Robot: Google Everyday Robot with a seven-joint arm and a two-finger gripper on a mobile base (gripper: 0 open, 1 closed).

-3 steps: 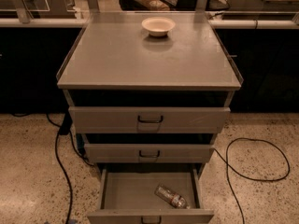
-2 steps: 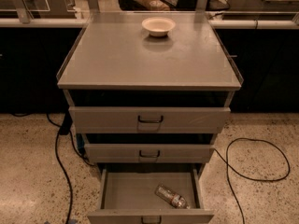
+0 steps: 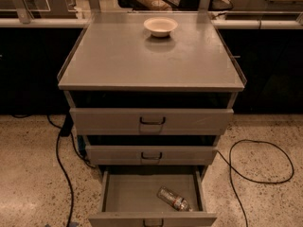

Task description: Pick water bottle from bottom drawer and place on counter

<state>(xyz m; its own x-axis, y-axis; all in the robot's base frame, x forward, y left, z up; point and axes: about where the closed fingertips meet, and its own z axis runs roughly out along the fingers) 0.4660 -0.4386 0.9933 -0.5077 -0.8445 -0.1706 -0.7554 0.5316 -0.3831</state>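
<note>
since the water bottle (image 3: pixel 174 200) lies on its side, slanted, near the right front corner of the open bottom drawer (image 3: pixel 118 218), close to its right wall and front panel, a reach down to it could go wrong. a round, crinkled bottle would likely roll or squirt away as fingers close, and the nearby walls seem to leave little room to come in around it. lifting it carelessly might knock it against the middle drawer (image 3: pixel 113 155) above and drop it. on the counter (image 3: pixel 132 60) a white bowl (image 3: pixel 160 26) sits near the back, well apart from the bare front, so placing there looks safe. the gripper is nowhere in view, so whether it is open or closed cannot be told. the bottom drawer's front and handle are cut off at the lower edge, and which end of the bottle has the cap is hard to make out.
</note>
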